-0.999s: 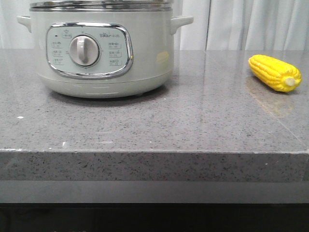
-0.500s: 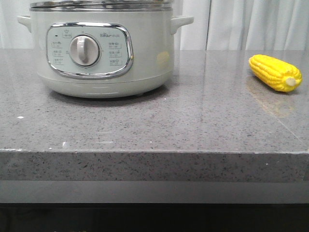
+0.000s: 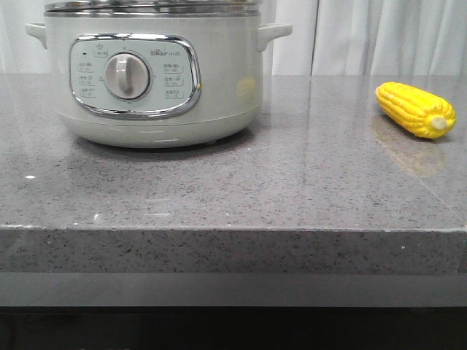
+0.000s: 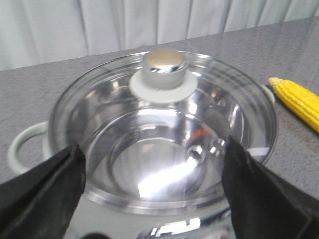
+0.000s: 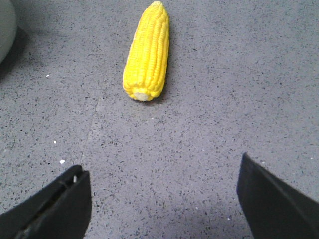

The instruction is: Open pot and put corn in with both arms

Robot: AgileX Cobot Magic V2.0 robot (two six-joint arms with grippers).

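The pale cream-green pot stands at the back left of the grey counter, dial facing front. In the left wrist view its glass lid with a cream-white, tan-topped knob sits on it. My left gripper is open above the lid, short of the knob, holding nothing. The yellow corn lies on the counter at the right, and also shows in the left wrist view. My right gripper is open above the counter, with the corn lying ahead of it, stub end toward it. Neither gripper shows in the front view.
The speckled grey counter has a front edge close to the camera. White curtains hang behind. The edge of the pot shows in a corner of the right wrist view.
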